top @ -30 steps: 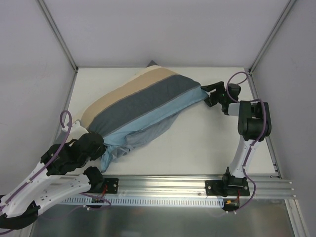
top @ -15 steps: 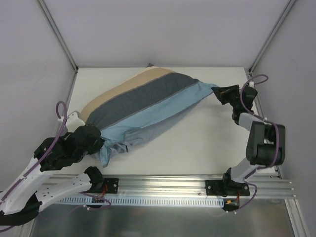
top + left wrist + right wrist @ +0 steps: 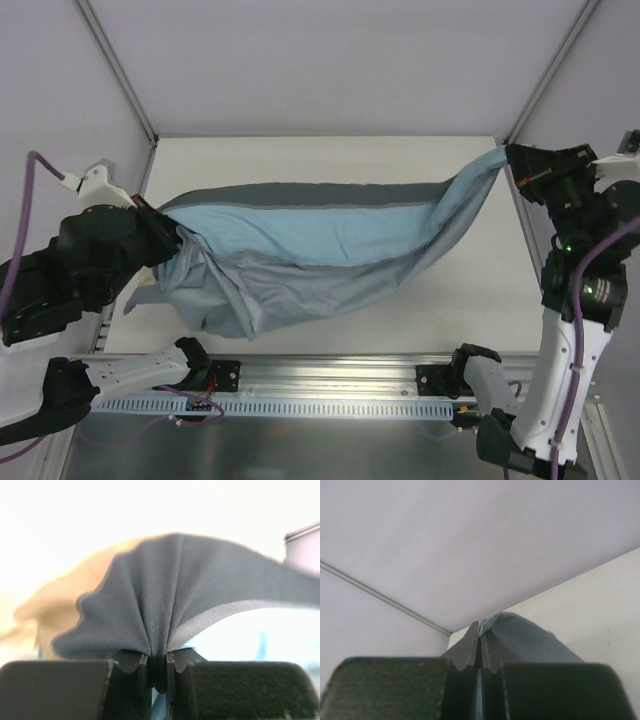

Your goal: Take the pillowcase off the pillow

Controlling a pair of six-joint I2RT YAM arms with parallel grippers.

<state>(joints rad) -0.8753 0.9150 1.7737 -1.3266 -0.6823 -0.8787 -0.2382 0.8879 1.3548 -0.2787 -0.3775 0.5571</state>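
Note:
The pillowcase point(image 3: 330, 235) hangs stretched in the air between both grippers, showing light blue and grey faces, and sags into a loose bulk at the lower left. My left gripper point(image 3: 170, 238) is raised at the left and shut on a bunched grey fold point(image 3: 170, 590), with the fold pinched between the jaws of the left gripper point(image 3: 158, 660). My right gripper point(image 3: 515, 165) is high at the far right, shut on a corner of the case. In the right wrist view that grey-blue corner point(image 3: 525, 640) sticks out past the right gripper point(image 3: 481, 652). The pillow is hidden.
The white table point(image 3: 420, 310) lies under the cloth, walled on three sides with metal corner posts point(image 3: 545, 85). A metal rail point(image 3: 340, 385) carrying the arm bases runs along the near edge. The right arm's upright link point(image 3: 560, 350) stands at the right edge.
The right gripper has shut on the case's corner. Both arms have risen and pulled apart, lifting the case from lying striped-side up on the table to hanging stretched.

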